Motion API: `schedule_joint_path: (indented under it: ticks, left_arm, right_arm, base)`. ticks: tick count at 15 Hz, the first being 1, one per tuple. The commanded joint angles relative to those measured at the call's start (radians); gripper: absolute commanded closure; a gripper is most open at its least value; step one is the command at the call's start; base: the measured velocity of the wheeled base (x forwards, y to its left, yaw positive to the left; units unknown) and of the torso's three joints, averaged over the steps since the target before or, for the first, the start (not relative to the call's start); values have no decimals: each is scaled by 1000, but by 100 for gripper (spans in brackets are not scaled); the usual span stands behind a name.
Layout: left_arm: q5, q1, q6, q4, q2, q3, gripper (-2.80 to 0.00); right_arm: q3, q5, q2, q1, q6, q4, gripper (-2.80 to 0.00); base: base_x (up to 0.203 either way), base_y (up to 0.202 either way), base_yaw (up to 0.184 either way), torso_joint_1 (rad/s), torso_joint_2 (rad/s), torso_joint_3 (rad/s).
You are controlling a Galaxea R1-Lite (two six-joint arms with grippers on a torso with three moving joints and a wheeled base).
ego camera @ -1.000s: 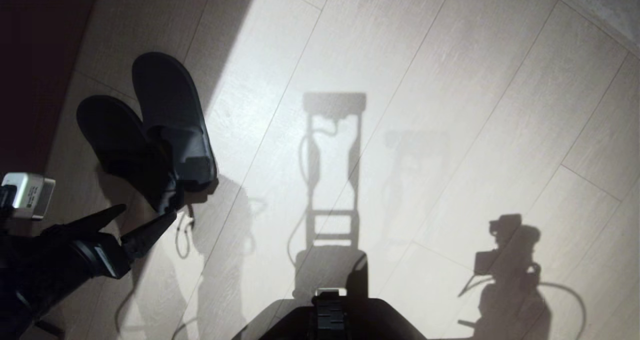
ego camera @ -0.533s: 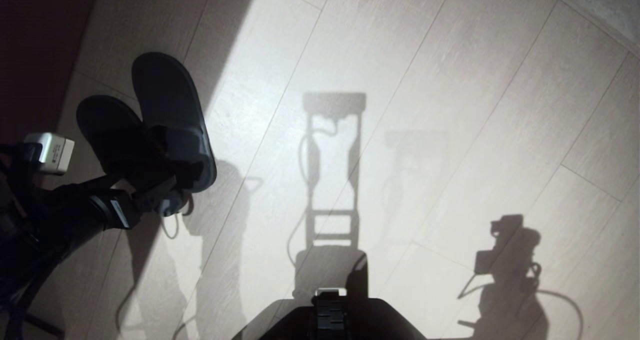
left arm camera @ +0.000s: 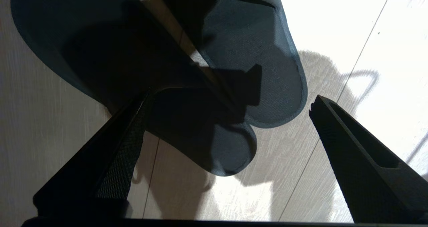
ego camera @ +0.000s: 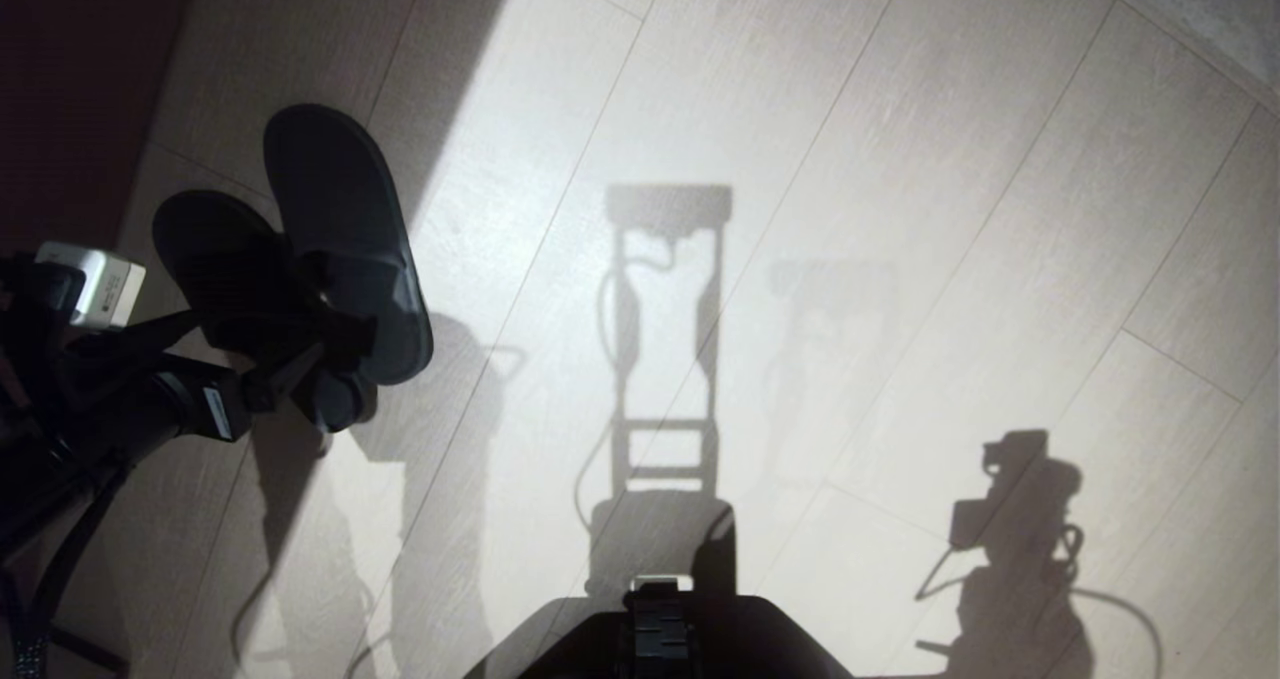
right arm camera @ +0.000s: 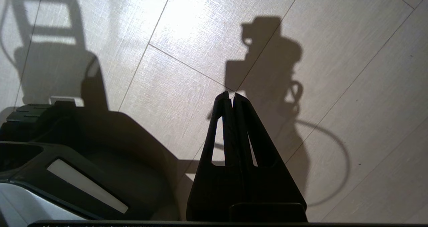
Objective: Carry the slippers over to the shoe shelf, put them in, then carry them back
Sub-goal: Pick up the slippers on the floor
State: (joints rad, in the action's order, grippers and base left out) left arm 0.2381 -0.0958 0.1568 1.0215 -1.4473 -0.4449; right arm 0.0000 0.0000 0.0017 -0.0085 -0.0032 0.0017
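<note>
Left tool [ego camera: 300,374] has advanced, fingers spread, straddling the slippers' [left arm camera: 214,96] overlapped heels on the floor [ego camera: 800,159]; soft, light fabric (crushable): pinch both heels together; right tool [right arm camera: 233,96] pressed together

Slippers [ego camera: 300,249] side by side on floor [ego camera: 800,159], far left

Obstacle: the slippers [ego camera: 300,249] overlap on the floor [ego camera: 800,159], heels between the left tool's [left arm camera: 227,103] spread fingers.
Free room: bare floor to their right.
</note>
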Motion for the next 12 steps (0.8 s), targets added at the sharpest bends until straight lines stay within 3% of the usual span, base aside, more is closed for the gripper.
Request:
schedule_joint_path:
  ticks: [1,3,6,11,12]
  left_arm:
    - [9,30,4,5,-11,1,-280]
    - [87,57,30,6,-12,28,-280]
    - [111,56,81,3,-30,48,-280]
    - [61,53,76,0,-73,41,-280]
    - [-5,53,54,3,-96,41,-280]
  right_arm:
    - [0,0,-5,-1,-1,0,0]
    - [0,0,-5,1,-1,0,0]
    - [0,0,-5,1,-1,0,0]
    - [0,0,-5,-1,-1,0,0]
    - [0,0,-5,-1,-1,0,0]
  base:
    - [0,0,0,0,0,0]
    - [0,0,0,0,0,0]
    - [0,0,0,0,0,0]
    - [0,0,0,0,0,0]
    - [0,0,0,0,0,0]
